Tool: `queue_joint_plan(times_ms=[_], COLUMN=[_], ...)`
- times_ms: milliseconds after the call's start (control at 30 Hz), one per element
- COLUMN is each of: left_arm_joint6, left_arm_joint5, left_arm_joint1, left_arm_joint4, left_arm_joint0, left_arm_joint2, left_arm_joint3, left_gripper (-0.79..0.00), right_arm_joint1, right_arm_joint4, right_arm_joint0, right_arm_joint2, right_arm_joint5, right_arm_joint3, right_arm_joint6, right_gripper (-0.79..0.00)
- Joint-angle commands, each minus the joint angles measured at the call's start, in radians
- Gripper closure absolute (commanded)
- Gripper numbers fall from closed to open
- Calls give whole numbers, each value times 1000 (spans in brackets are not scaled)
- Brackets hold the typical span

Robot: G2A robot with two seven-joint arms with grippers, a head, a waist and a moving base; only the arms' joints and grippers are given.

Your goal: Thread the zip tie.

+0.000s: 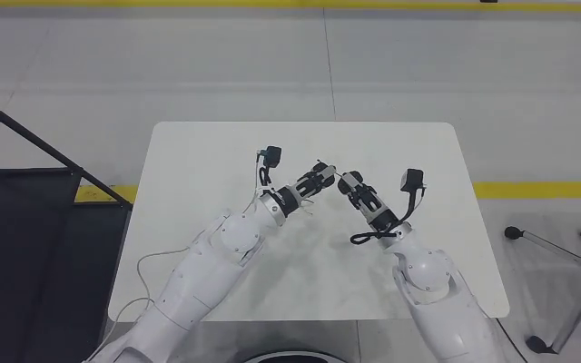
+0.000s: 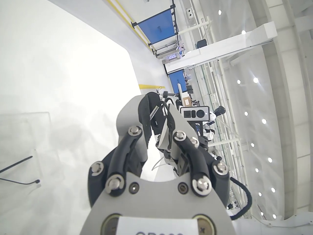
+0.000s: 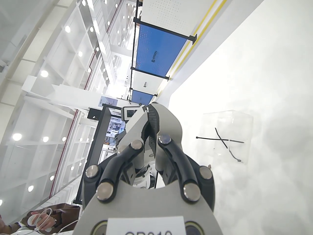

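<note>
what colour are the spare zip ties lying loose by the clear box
Black; the zip ties show best in the right wrist view.

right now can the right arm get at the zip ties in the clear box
Probably yes. The zip ties lie in the clear box on the table, off to one side of the right gripper, with nothing standing between. That gripper is shut, so it would need to open first.

Left end effector (image 1: 328,169) nearly touches right end effector (image 1: 344,183).
</note>
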Motion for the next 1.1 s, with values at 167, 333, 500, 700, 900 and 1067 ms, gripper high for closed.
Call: queue_joint_plan(times_ms=[167,333,500,700,900,1067], left_arm_joint6=[0,-1,-6,-15,-17,-14], left_arm_joint5=[0,-1,1,-1,1,1], left_arm_joint1=[-4,-7,-9,-12,-15,-17], left_arm_joint4=[8,15,21,25,29,35], left_arm_joint0=[6,13,19,24,29,34], left_arm_joint2=[-7,-12,-16,-20,-25,-31], left_arm_joint3=[-6,-11,-14,-17,-18,-23], left_gripper=[-215,-129,-126,-126,-142,-142], right_arm_joint1=[-2,-4,-5,-7,-9,-10], right_arm_joint4=[-4,-8,-11,-15,-19,-20], right_arm_joint0=[-6,-9,-12,-16,-21,-26], right_arm_joint2=[4,5,6,8,11,15], right_arm_joint5=[3,2,3,4,2,1], right_arm_joint3=[-1,-3,-7,-11,-12,-15], right_arm_joint6=[4,6,9,11,10,9], right_gripper=[0,0,0,0,0,0])
